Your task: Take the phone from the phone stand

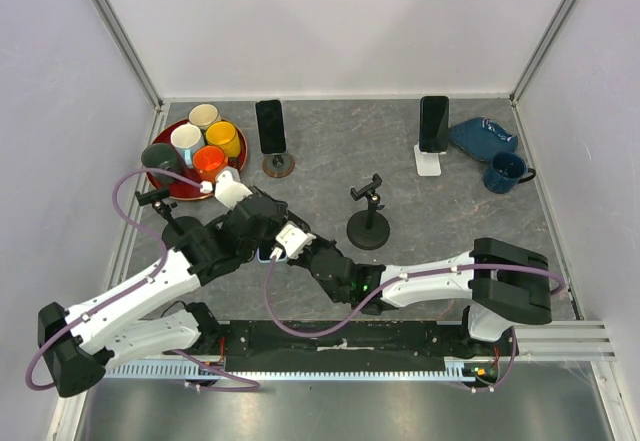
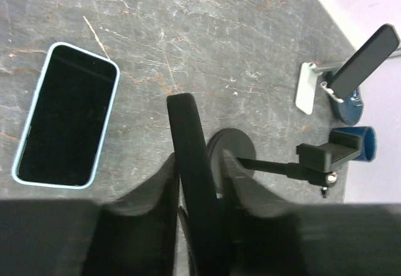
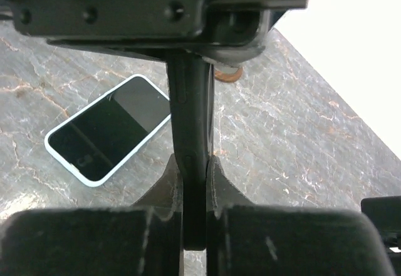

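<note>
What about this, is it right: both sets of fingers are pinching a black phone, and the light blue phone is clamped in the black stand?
Not quite. The light blue phone lies flat on the table, apart from the black stand, whose clamp is empty; the left wrist view shows this. The left fingers and right fingers are indeed pinching the black phone.

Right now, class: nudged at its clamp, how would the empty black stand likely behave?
The black stand would probably tip rather than slide: clamp high on a thin stem, small round base. It looks rigid, so likely no flexing.
</note>
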You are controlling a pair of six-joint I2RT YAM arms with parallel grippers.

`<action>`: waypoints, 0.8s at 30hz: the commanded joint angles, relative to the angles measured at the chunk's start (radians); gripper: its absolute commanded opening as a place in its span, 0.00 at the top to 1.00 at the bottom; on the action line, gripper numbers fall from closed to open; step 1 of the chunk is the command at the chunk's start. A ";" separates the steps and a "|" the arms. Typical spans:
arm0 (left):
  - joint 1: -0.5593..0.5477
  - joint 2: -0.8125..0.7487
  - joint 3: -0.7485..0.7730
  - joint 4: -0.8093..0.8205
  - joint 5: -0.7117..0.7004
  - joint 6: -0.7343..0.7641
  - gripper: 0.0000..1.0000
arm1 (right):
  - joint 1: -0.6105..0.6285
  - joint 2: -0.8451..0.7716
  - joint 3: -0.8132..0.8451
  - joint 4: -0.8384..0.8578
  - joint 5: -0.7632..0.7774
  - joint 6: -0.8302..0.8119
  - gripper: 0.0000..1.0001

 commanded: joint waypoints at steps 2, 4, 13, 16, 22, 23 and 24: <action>0.001 -0.066 -0.007 0.081 -0.123 0.021 0.50 | 0.004 -0.009 0.056 -0.004 -0.053 0.159 1.00; 0.001 -0.091 -0.007 0.081 -0.147 0.079 0.36 | 0.001 -0.009 0.066 -0.041 -0.062 0.195 1.00; 0.001 -0.233 -0.004 0.204 -0.282 0.644 0.09 | -0.090 -0.002 0.121 -0.226 -0.221 0.424 1.00; 0.001 -0.292 -0.014 0.333 -0.187 0.947 0.05 | -0.149 -0.002 0.135 -0.285 -0.321 0.554 1.00; 0.001 -0.336 0.012 0.417 0.020 1.179 0.05 | -0.260 0.043 0.178 -0.381 -0.453 0.803 1.00; 0.001 -0.332 0.018 0.409 0.028 1.193 0.05 | -0.268 0.047 0.185 -0.388 -0.484 0.823 1.00; 0.001 -0.318 0.022 0.398 0.036 1.211 0.05 | -0.284 0.053 0.185 -0.388 -0.496 0.867 1.00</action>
